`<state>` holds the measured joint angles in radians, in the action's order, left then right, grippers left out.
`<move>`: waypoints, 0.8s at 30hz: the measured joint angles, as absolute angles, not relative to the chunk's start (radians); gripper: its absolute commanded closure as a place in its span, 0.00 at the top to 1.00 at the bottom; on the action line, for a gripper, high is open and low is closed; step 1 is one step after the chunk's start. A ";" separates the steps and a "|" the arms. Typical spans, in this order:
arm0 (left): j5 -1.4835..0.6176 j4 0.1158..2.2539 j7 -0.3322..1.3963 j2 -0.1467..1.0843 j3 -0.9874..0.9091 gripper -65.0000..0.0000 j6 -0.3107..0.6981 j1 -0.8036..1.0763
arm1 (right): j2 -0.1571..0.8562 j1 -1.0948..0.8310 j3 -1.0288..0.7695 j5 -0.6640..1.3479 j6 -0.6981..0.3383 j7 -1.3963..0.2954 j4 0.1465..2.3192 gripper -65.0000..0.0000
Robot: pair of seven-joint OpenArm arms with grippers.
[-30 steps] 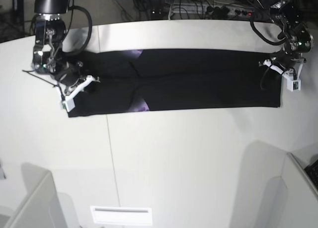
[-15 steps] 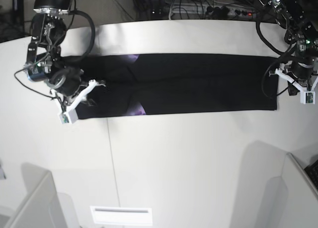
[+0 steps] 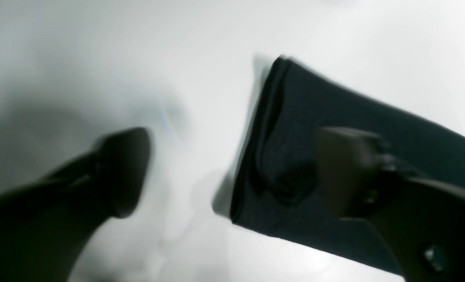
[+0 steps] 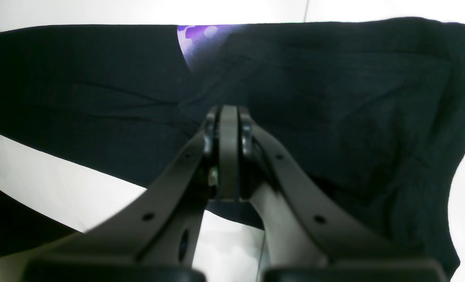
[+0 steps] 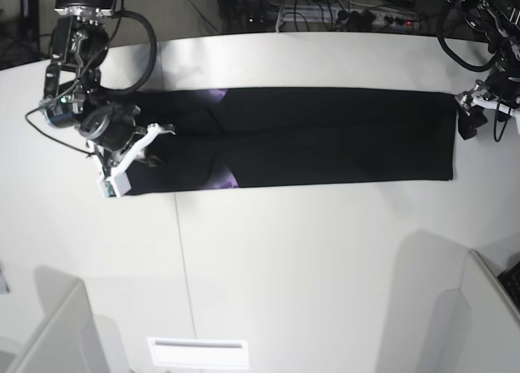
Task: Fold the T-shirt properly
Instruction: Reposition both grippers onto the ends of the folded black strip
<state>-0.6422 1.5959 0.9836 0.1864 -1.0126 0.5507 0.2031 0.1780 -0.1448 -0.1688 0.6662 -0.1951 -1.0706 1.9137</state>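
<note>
The black T-shirt (image 5: pixel 325 133) lies folded into a long strip across the white table (image 5: pixel 309 259). Bits of purple print (image 5: pixel 226 178) peek out near its left part. My right gripper (image 5: pixel 162 137) is over the strip's left end. In the right wrist view its fingers (image 4: pixel 228 113) are closed together well above the cloth (image 4: pixel 334 98), with creases running to the tips and purple print (image 4: pixel 195 37) behind. My left gripper (image 5: pixel 465 123) is just off the strip's right end. In the left wrist view it (image 3: pixel 232 149) is open, straddling the shirt's folded edge (image 3: pixel 279 156).
Cables and a power strip (image 5: pixel 366 17) lie beyond the table's back edge. A seam (image 5: pixel 180 251) runs across the tabletop. White partitions stand at the front left (image 5: pixel 49 332) and front right (image 5: pixel 479 308). A white slotted plate (image 5: pixel 199 353) lies at the front.
My left gripper let go of the shirt's right end, swung out past it and came back beside the edge, open. My right gripper shifted slightly right over the left end.
</note>
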 measured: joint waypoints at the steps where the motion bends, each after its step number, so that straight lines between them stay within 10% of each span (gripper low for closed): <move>1: -0.636 1.575 0.979 0.187 -1.006 1.00 0.550 0.198 | 0.178 -0.145 -0.169 0.667 -0.195 -1.071 1.914 0.00; 16: -0.683 1.295 0.776 0.264 -0.757 1.00 0.558 0.154 | 0.178 -0.197 -0.168 0.667 -0.195 -1.069 1.917 0.00; 24: -0.682 1.288 0.783 0.266 -0.700 0.25 0.558 0.162 | 0.177 -0.216 -0.168 0.667 -0.195 -1.066 1.918 0.00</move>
<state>-0.6819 1.2884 0.7834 0.2657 -0.6998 0.5575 0.1623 0.1768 -0.2161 -0.1680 0.6666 -0.1951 -1.0657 1.9182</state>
